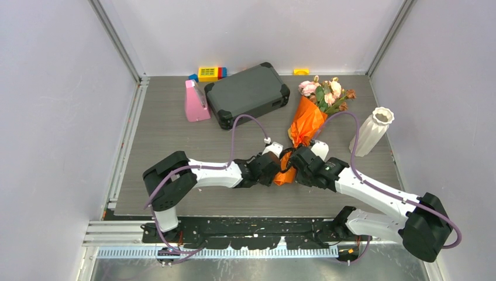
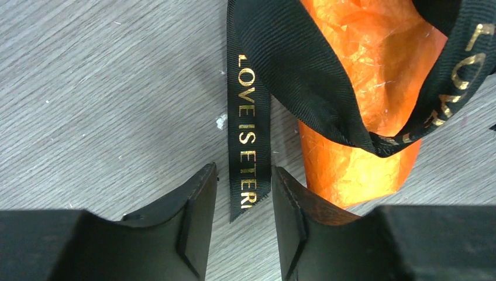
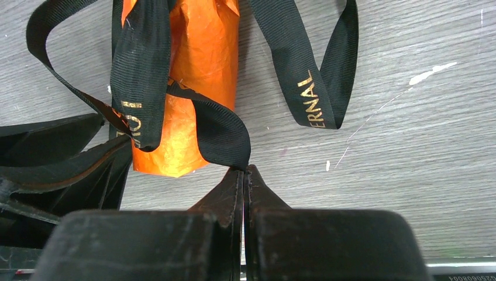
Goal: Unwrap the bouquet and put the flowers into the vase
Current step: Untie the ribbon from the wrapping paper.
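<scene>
The left hand has its jaws partly apart, one finger on each side of the loose tail of the black ribbon. The gold-lettered strip lies flat between them and is not pinched. This looks like a line-up to take that tail and pull the tie loose.

The right hand is closed tight, with a fold of the same ribbon nipped at its fingertips just in front of the narrow end of the cone. That hold probably serves to anchor one strand while the other hand draws the tail away.

The bouquet lies on its side on the surface, with its narrow end between the two hands and its wide end pointing away from them. The orange paper is wrapped around the stems, so the flowers sit in that cone, blooms spilling from its far mouth.

The vase stands upright to the right, well apart from both hands. Nothing shows in its open mouth. The black case farther back is closed, so its contents are hidden.
</scene>
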`<state>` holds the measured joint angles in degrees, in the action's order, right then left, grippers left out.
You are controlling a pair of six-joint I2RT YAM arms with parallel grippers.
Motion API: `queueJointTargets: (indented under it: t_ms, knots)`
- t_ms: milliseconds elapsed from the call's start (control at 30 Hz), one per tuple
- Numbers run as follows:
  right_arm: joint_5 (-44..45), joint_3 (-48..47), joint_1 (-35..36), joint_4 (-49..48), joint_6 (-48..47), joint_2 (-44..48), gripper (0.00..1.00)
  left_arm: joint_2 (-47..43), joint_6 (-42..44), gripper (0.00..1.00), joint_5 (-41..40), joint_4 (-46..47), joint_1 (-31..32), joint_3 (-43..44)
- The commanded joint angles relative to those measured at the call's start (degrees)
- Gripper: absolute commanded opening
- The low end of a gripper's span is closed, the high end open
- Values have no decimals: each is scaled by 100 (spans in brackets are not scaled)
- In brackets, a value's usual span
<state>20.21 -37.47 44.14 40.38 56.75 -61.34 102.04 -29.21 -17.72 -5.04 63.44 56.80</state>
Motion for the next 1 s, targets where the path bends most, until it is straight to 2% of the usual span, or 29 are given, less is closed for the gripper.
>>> queueJointTargets:
  t_ms: [0,100,367,600,967]
  knots:
    - [64,71,-28,-274,-28,100,0,123,37,39,-132,-111,66,186]
    - [36,118,-32,-308,-24,129,0,210,-103,37,-118,-188,85,209]
    - [108,179,-55,-358,-99,299,0,334,-400,21,-141,-343,87,159]
    - [215,176,-72,-443,-184,447,0,265,-458,0,-250,-331,87,89]
    - [967,72,-145,-442,-397,526,0,-194,-388,0,-170,-244,-77,77]
